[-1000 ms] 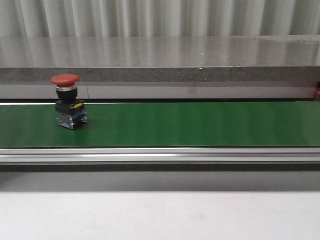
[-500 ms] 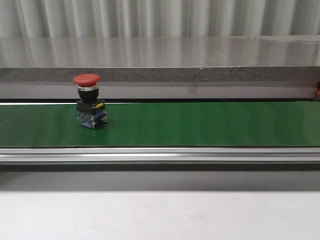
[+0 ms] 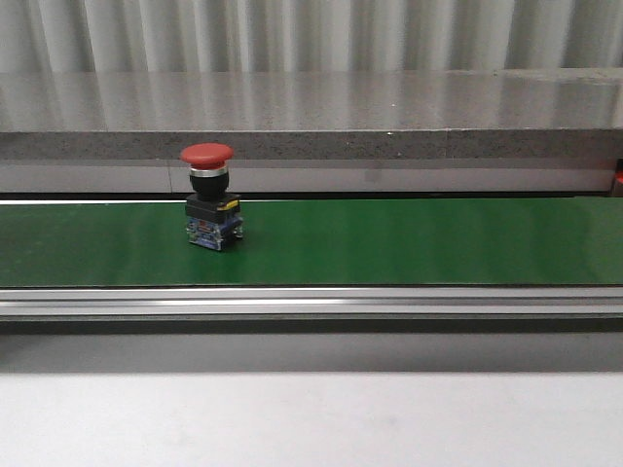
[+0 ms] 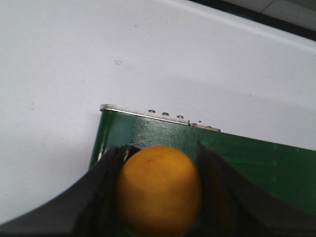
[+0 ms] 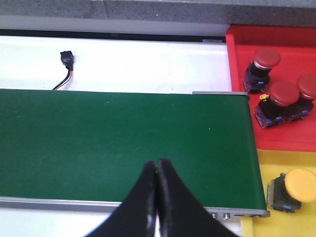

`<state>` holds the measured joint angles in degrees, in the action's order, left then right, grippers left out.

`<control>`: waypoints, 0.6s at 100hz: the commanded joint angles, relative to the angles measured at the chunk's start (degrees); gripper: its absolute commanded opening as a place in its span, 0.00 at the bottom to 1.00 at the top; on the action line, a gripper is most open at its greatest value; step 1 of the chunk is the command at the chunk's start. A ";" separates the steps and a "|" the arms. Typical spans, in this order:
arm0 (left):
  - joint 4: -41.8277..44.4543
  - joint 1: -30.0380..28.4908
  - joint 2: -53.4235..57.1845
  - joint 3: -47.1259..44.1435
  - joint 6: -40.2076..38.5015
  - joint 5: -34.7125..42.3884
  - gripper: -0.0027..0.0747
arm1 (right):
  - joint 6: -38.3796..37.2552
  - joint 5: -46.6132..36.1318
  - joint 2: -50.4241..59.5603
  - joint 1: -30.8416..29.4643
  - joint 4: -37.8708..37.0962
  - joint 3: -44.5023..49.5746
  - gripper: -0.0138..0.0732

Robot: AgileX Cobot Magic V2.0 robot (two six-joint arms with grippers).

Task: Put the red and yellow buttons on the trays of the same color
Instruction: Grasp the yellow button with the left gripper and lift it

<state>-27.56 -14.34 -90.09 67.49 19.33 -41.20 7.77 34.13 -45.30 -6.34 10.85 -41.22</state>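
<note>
A red button (image 3: 207, 156) on a black and blue base stands upright on the green belt (image 3: 389, 243) in the front view, left of the middle. My left gripper (image 4: 160, 173) is shut on a yellow button (image 4: 159, 185) over the end of the belt (image 4: 256, 153). My right gripper (image 5: 157, 165) is shut and empty above the belt (image 5: 98, 138). The red tray (image 5: 276, 44) holds three red buttons (image 5: 266, 58). The yellow tray (image 5: 276, 163) below it holds one yellow button (image 5: 300, 182). Neither gripper shows in the front view.
A grey stone ledge (image 3: 311, 117) runs behind the belt and a metal rail (image 3: 311, 302) along its front. A small black connector with wires (image 5: 66, 58) lies on the white table beyond the belt.
The red button has travelled to the right along the belt, staying upright.
</note>
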 commanded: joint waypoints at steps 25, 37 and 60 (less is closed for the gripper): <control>-0.51 2.37 2.55 -2.69 0.87 3.24 0.01 | 0.58 -3.32 0.60 0.01 0.41 -1.50 0.08; -0.09 2.37 2.55 -2.93 1.10 2.33 0.01 | 0.58 -3.32 0.60 0.01 0.41 -1.50 0.08; -0.78 2.50 2.55 -2.93 2.79 0.05 0.36 | 0.58 -3.32 0.60 0.01 0.41 -1.50 0.08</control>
<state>-26.38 -12.27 -90.09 63.23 21.13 -41.59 7.77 34.13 -45.30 -6.34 10.85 -41.22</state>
